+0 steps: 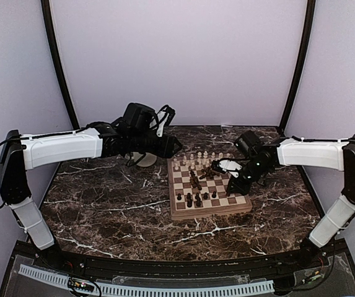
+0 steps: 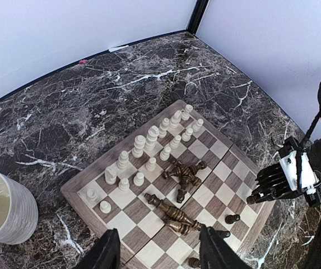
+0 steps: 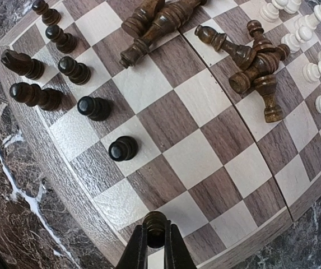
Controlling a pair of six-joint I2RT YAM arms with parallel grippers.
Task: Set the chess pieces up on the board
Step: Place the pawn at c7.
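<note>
The board [image 1: 208,213] lies right of the table's middle. Cream-white chess pieces [image 2: 149,140] stand in two rows along its far side. Dark chess pieces lie toppled in two heaps [image 2: 185,174] [image 2: 174,216] mid-board, and several dark ones [image 3: 65,67] stand along the near side. My right gripper [image 3: 155,234] is shut on a small dark piece [image 3: 155,223], just above a square by the board's near right corner [image 1: 234,189]. My left gripper [image 2: 160,249] hovers open above the board's left part, its fingers [image 2: 107,249] holding nothing.
A cream mug [image 2: 3,207] stands on the dark marble table [image 1: 103,204] just left of the board, under my left arm [image 1: 65,147]. Pale walls close in the back and sides.
</note>
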